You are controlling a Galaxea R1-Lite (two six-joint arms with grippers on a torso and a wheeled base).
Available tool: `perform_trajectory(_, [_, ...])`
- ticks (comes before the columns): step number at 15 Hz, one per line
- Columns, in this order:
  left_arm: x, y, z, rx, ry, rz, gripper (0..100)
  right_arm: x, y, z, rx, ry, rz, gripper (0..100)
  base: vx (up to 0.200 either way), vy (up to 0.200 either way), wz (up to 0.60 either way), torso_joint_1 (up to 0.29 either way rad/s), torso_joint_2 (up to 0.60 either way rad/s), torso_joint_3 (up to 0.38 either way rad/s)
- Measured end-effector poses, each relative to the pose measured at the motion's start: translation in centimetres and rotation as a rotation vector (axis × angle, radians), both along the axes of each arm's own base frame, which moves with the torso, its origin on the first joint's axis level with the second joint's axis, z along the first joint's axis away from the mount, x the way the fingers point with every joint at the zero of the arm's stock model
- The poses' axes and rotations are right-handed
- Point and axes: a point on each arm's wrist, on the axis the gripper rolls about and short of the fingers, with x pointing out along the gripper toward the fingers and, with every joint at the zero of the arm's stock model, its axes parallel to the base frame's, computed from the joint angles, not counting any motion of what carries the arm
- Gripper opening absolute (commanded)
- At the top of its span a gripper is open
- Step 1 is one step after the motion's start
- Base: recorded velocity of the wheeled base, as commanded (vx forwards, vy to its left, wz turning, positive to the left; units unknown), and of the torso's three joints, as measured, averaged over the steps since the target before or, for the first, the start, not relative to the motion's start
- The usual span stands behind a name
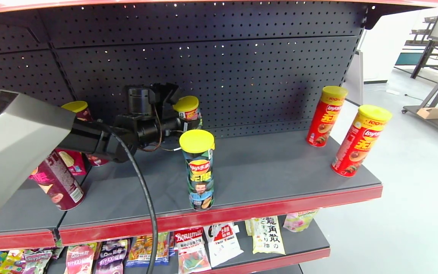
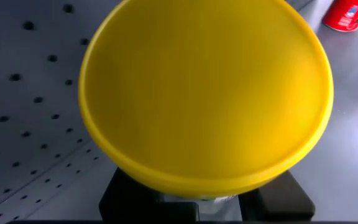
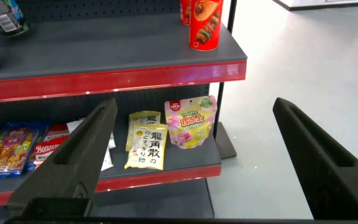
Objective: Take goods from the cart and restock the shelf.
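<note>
My left gripper (image 1: 189, 121) is at the back of the grey shelf (image 1: 272, 171), close to the pegboard wall. It is shut on a yellow-lidded chip can (image 1: 187, 108) held upright. In the left wrist view the can's yellow lid (image 2: 207, 93) looms over the black fingers (image 2: 129, 198). Its lower part is hidden behind a dark green can (image 1: 200, 171) standing at the shelf's front edge. My right gripper (image 3: 194, 109) hangs open, holding nothing, in front of the lower shelf.
Two red cans (image 1: 325, 116) (image 1: 360, 141) stand at the shelf's right end. Maroon cans (image 1: 57, 182) stand on the left bay beneath my left arm. Snack bags (image 1: 266, 234) (image 3: 191, 121) lie on the lower shelf. Bare shelf lies between the green and red cans.
</note>
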Motion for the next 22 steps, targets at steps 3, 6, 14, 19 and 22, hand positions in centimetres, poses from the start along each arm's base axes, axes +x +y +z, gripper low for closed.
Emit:
perform_trajectory(3, [0.2, -0.1, -0.4, 0.014, 0.002, 0.050, 0, 0.0, 0.0, 0.0, 0.000, 0.000, 0.000, 100, 0.000, 0.000, 0.00, 0.000, 0.00, 0.000])
perform_trajectory(6, [0.3, -0.5, -0.8, 0.027, 0.004, 0.104, 0, 0.0, 0.0, 0.0, 0.000, 0.000, -0.001, 100, 0.000, 0.000, 0.00, 0.000, 0.00, 0.000])
perform_trajectory(14, [0.5, -0.8, -0.7, -0.003, 0.010, 0.104, 0, 0.0, 0.0, 0.0, 0.000, 0.000, -0.001, 100, 0.000, 0.000, 0.00, 0.000, 0.00, 0.000])
perform_trajectory(19, [0.5, -1.3, -1.0, 0.002, 0.011, 0.092, 0, 0.0, 0.0, 0.0, 0.000, 0.000, -0.001, 100, 0.000, 0.000, 0.00, 0.000, 0.00, 0.000])
perform_trajectory(22, [0.5, -1.5, -1.1, 0.003, 0.013, 0.089, 0, 0.0, 0.0, 0.0, 0.000, 0.000, -0.001, 100, 0.000, 0.000, 0.00, 0.000, 0.00, 0.000])
